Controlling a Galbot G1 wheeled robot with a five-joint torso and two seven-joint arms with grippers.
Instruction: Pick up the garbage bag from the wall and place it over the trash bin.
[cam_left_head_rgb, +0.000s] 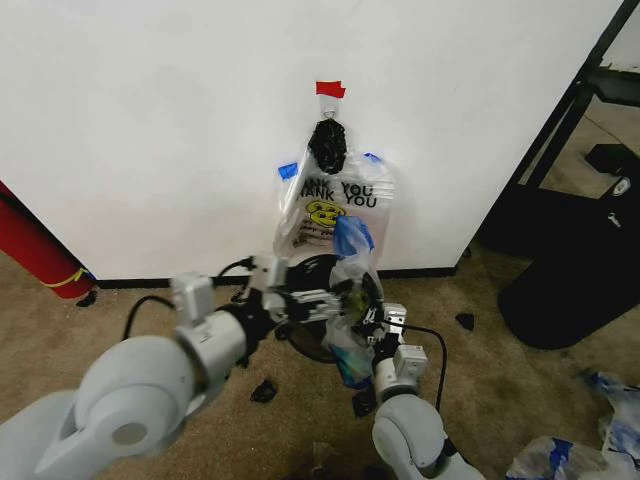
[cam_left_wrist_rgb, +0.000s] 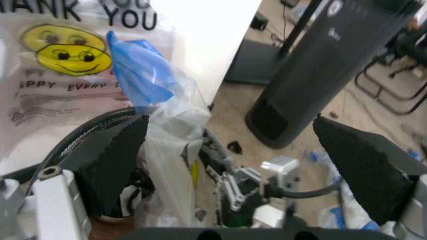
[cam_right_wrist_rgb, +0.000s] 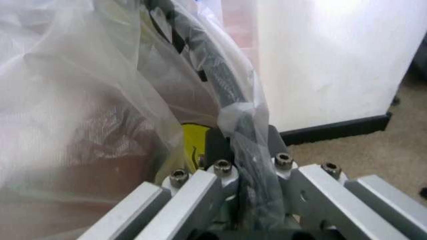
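From the head view, you have both arms reaching low toward the trash bin (cam_left_head_rgb: 325, 300), which sits on the carpet right at the foot of the wall (cam_left_head_rgb: 150, 120). The garbage bag (cam_left_head_rgb: 348, 300) is already off the wall and drapes over the bin's near-right rim, a blue handle loop sticking up — above it, the bundle of spare bags (cam_left_head_rgb: 330, 195) hangs from the black knot under the red tape (cam_left_head_rgb: 330, 89). Your left gripper (cam_left_head_rgb: 300, 298) comes in from the left at the bin's rim; your right gripper (cam_left_head_rgb: 372, 325) meets the bag on the bin's right side, judged to be there so the plastic can be spread across the opening. In the left wrist view, the left gripper (cam_left_wrist_rgb: 230, 165) stands wide apart and empty, its dark pads (cam_left_wrist_rgb: 113, 160) flanking the bag's crumpled film (cam_left_wrist_rgb: 167, 150) with the bin's rim just behind — placed, it seems, to catch the loose edge. The right gripper (cam_left_wrist_rgb: 247, 187) shows lower down. In the right wrist view, the right gripper (cam_right_wrist_rgb: 243, 172) is clamped on the bag's thin plastic (cam_right_wrist_rgb: 80, 100) — pinning that side in place while the rest still needs pulling across.
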